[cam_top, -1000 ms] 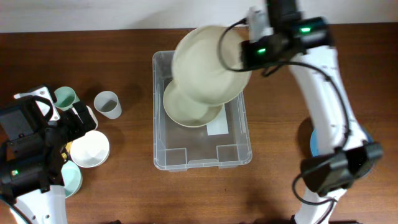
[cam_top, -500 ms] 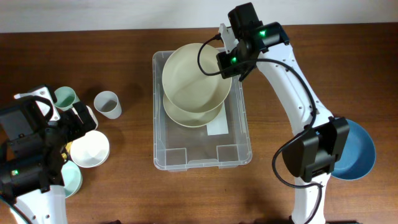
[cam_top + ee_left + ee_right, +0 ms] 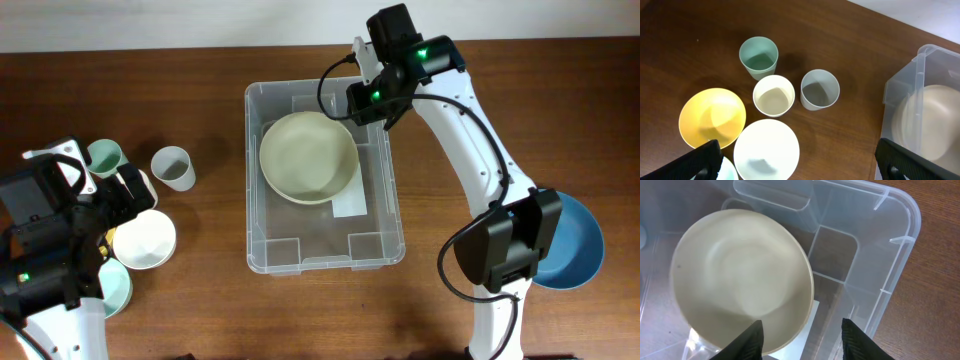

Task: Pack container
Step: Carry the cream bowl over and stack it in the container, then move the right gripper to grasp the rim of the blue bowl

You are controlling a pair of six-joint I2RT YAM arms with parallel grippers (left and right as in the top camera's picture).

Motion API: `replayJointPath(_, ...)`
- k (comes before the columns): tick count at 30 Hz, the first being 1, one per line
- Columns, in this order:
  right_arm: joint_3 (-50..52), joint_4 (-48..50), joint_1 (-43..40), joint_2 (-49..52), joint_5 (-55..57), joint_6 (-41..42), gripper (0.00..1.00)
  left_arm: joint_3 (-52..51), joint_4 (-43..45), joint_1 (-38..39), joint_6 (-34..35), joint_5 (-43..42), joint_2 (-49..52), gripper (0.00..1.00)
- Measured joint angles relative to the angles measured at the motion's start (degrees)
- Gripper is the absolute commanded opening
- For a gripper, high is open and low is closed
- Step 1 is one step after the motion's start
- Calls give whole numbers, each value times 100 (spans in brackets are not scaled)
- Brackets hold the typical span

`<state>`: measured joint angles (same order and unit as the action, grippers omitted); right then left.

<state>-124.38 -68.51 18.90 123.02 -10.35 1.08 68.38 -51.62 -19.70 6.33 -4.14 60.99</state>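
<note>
Over the far half of the container [image 3: 300, 248], which sits in the middle of the bench [image 3: 200, 300], the right end effector [image 3: 802, 339] is seen with its fingers [image 3: 751, 341] parted and nothing clasped between them. The cream bowl [image 3: 308, 158] lies below, inside the container. The release is best completed by a straight upward lift, so that neither the bowl's rim nor the container's wall is brushed. Spread wide and empty, the left end effector [image 3: 800, 164] is held above the cups [image 3: 772, 95] and small bowls [image 3: 766, 147].
</note>
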Motion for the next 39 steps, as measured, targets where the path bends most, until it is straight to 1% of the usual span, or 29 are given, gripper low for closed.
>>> replayJointPath(3,-2,-94,-28,-2,90,61,47,0,0,0,-2,0,0,100)
replayJointPath(6,-35,-319,-153,-46,409,361,51,0,0,0,0,0,0,100)
replayJointPath(10,-48,-675,-796,-437,986,1104,56,0,-2,0,0,0,0,100)
replayJointPath(12,-81,-861,-1388,-809,1167,1554,58,0,0,0,0,0,0,100)
replayJointPath(14,-131,-1147,-2264,-1311,1200,2000,59,0,0,0,0,0,0,100)
replayJointPath(15,-155,-1241,-2557,-1464,1191,2098,59,0,0,0,0,-2,0,100)
replayJointPath(17,-219,-1600,-3412,-1871,1117,2312,59,0,0,0,0,0,2,100)
replayJointPath(19,-260,-1982,-3967,-2149,1049,2439,64,0,0,2,0,0,4,99)
replayJointPath(22,-286,-2828,-4833,-2494,780,2461,65,4,4,0,0,0,9,100)
replayJointPath(25,-142,-2835,-5451,-2616,448,2256,65,11,4,0,0,0,9,100)
replayJointPath(27,267,-2841,-5855,-2850,289,2177,65,11,2,0,0,0,9,100)
replayJointPath(28,457,-2830,-5982,-2968,240,2142,68,11,7,2,0,0,9,100)
replayJointPath(30,1191,-2811,-6323,-3471,155,2100,74,11,2,0,0,-2,9,100)
replayJointPath(32,1847,-2614,-6553,-3963,105,2074,82,13,17,0,0,0,9,99)
replayJointPath(33,2317,-2406,-6677,-4325,87,2092,88,15,31,0,0,0,9,100)
replayJointPath(34,2599,-2229,-6752,-4531,72,2087,89,22,42,0,0,0,9,100)
replayJointPath(35,2988,-2022,-6824,-4795,55,2103,96,24,48,2,0,-2,9,100)
replayJointPath(36,3681,-1681,-6931,-5184,33,2151,98,26,74,0,0,0,9,100)
replayJointPath(39,4986,-850,-7147,-5532,-9,2245,99,37,87,0,0,0,9,100)
